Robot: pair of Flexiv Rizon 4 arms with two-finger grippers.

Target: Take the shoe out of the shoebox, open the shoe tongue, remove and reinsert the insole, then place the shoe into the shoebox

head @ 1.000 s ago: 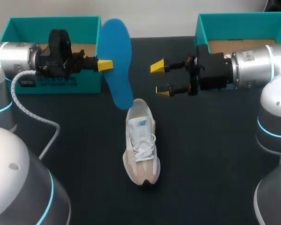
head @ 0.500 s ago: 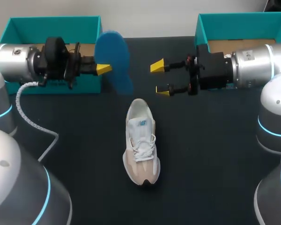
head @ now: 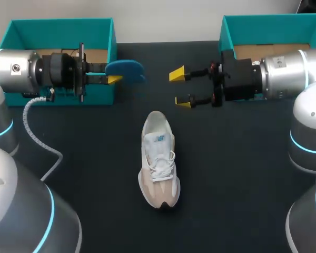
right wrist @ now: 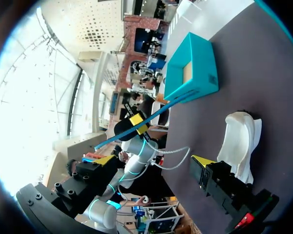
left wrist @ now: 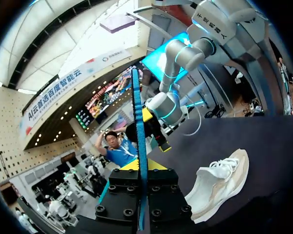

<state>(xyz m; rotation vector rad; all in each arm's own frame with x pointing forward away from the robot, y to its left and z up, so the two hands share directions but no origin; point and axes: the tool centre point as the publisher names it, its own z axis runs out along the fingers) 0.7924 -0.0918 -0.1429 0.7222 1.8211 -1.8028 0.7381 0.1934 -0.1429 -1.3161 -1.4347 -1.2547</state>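
Well clear of the shoe (head: 158,163), left gripper (head: 113,74) clamps the insole (head: 126,67); right gripper (head: 180,88) gapes.

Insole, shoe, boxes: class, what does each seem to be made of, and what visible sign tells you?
Insole: probably foam, with a matte blue surface; seen edge-on it is only a thin strip.
Shoe: white textile upper with beige, suede-like panels and woven laces. The dark sole edge at the toe may be rubber.
Boxes: likely cardboard, teal outside and plain brown inside.
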